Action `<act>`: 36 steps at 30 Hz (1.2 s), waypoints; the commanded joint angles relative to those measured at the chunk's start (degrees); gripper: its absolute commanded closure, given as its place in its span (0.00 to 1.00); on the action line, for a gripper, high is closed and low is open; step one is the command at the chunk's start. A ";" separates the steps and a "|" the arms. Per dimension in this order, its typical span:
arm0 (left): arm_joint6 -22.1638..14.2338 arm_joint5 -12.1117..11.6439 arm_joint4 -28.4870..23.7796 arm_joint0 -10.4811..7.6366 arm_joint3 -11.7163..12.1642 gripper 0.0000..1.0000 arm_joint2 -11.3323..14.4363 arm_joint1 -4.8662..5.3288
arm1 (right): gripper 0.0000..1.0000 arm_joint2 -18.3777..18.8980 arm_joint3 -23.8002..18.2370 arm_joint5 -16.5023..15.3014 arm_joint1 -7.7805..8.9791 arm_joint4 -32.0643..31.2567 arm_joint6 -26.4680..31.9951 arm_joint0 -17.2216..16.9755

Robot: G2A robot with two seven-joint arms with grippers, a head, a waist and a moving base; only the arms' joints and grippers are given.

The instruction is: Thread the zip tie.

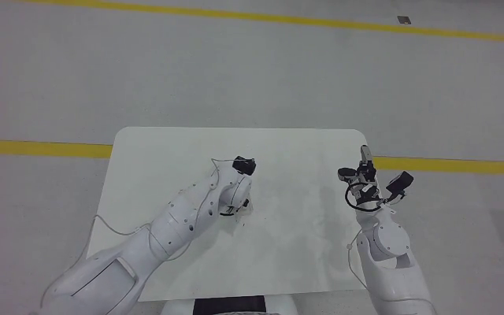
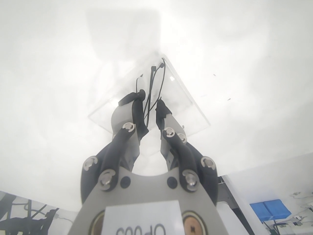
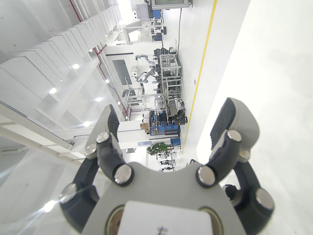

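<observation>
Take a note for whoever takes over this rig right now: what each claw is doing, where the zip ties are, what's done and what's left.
Left claw: down at the clear plastic tray near the middle of the white table. Thin black zip ties run from the tray into it; whether it grips one cannot be told.
Right claw: open and empty, by the table's right edge.
Done: no threaded loop is evident.
Left: secure one tie, bring the right claw in, feed the tail through the head.
</observation>
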 commanded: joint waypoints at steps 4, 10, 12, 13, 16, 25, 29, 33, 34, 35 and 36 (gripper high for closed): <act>0.34 -0.18 -0.53 -0.52 1.45 0.87 0.47 -0.29 | 0.00 0.00 0.00 0.00 0.00 0.00 0.00 0.00; 0.56 0.04 -0.88 -1.09 1.93 0.88 1.00 -0.61 | 0.00 0.00 0.00 0.00 0.00 0.00 0.00 0.00; 0.47 0.24 -0.28 -1.16 1.73 0.88 1.21 -0.62 | 0.00 0.00 0.00 0.00 0.00 0.00 0.00 0.00; 0.38 0.24 -0.05 -1.16 1.69 0.88 1.22 -0.61 | 0.00 0.00 0.00 0.00 0.00 0.00 0.00 0.00; 0.03 0.24 0.86 -1.06 1.66 0.89 1.26 -0.65 | 0.00 0.00 0.00 0.00 0.00 0.00 0.00 0.00; -0.25 0.24 2.36 -0.91 2.44 0.91 1.29 -1.20 | 0.00 0.00 0.00 0.00 0.00 0.00 0.00 0.00; -0.44 0.24 2.98 -0.89 2.83 0.91 1.19 -1.47 | 0.00 0.00 0.00 0.00 0.00 0.00 0.00 0.00; -0.57 0.24 3.20 -0.83 3.20 0.90 1.13 -1.71 | 0.00 0.00 0.00 0.00 0.00 0.00 0.00 0.00; -0.59 0.24 3.20 -0.83 3.29 0.90 1.13 -1.77 | 0.00 0.00 0.00 0.00 0.00 0.00 0.00 0.00; -0.61 0.24 3.17 -0.82 3.34 0.90 1.15 -1.82 | 0.00 0.00 0.00 0.00 0.00 0.00 0.00 0.00; -0.62 0.24 3.15 -0.82 3.39 0.90 1.18 -1.87 | 0.00 0.00 0.00 0.00 0.00 0.00 0.00 0.00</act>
